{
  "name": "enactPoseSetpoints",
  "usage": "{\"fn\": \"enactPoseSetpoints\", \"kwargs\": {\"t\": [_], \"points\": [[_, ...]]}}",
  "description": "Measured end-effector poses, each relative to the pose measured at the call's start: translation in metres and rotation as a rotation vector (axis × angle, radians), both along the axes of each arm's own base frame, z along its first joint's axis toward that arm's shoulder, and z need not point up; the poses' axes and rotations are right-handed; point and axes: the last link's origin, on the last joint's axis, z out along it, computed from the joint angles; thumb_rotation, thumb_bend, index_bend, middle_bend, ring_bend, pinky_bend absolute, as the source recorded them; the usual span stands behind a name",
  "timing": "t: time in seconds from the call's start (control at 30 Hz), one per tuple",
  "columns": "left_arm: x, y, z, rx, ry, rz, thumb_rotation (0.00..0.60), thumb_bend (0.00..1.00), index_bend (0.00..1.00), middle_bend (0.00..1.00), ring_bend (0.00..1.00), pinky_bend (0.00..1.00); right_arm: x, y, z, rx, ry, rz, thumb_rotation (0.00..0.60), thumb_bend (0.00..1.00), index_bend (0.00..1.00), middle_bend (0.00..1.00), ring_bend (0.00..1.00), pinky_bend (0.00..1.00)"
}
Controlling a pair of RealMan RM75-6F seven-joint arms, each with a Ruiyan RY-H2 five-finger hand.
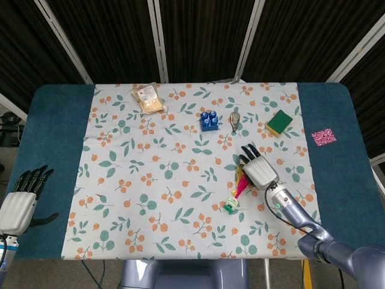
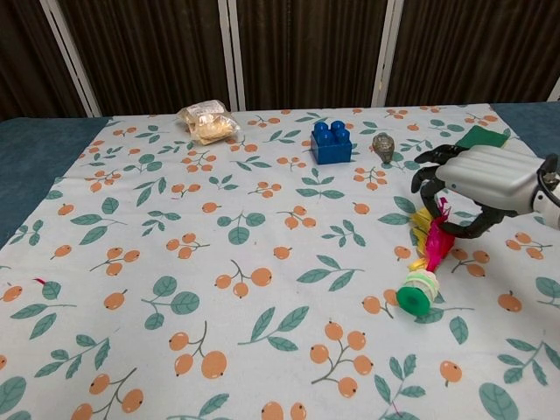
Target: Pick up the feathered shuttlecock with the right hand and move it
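Note:
The feathered shuttlecock (image 2: 426,256) lies on the patterned cloth, its green-white base (image 1: 231,205) pointing toward the front edge and its pink and yellow feathers (image 1: 242,182) pointing back. My right hand (image 2: 477,181) hovers just over the feather end, fingers spread and curled downward around the feathers without clasping them; the head view shows this right hand (image 1: 257,169) right beside the feathers. My left hand (image 1: 21,195) hovers off the cloth at the table's left front, fingers apart and holding nothing.
A blue toy brick (image 1: 209,119), a small grey metal piece (image 1: 234,118), a green-yellow sponge (image 1: 279,122) and a bag of snacks (image 1: 148,98) lie toward the back of the cloth. A pink patterned square (image 1: 323,136) sits on the blue table at the right.

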Motion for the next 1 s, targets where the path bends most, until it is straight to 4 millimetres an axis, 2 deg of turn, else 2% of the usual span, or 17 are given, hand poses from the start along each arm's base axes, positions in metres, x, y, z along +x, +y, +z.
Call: {"fn": "enactPoseSetpoints", "kwargs": {"t": [0.3,0.57,1.0], "points": [[0.0,0.0,0.0,0.0,-0.001,0.004,0.6,0.07,0.0,0.0,0.0,0.0,0.002,0.001,-0.003,0.001,-0.005,0.009,0.6,0.38,0.6,0.23,0.0,0.0],[-0.001,0.0,0.0,-0.001,-0.002,0.005,0.6,0.07,0.0,0.0,0.0,0.0,0.004,0.002,-0.004,0.001,-0.003,0.021,0.6,0.44,0.62,0.23,0.0,0.0],[-0.001,0.0,0.0,-0.002,-0.003,0.008,0.6,0.07,0.0,0.0,0.0,0.0,0.016,-0.003,0.013,-0.038,-0.006,0.071,0.6,0.46,0.63,0.23,0.0,0.0]]}}
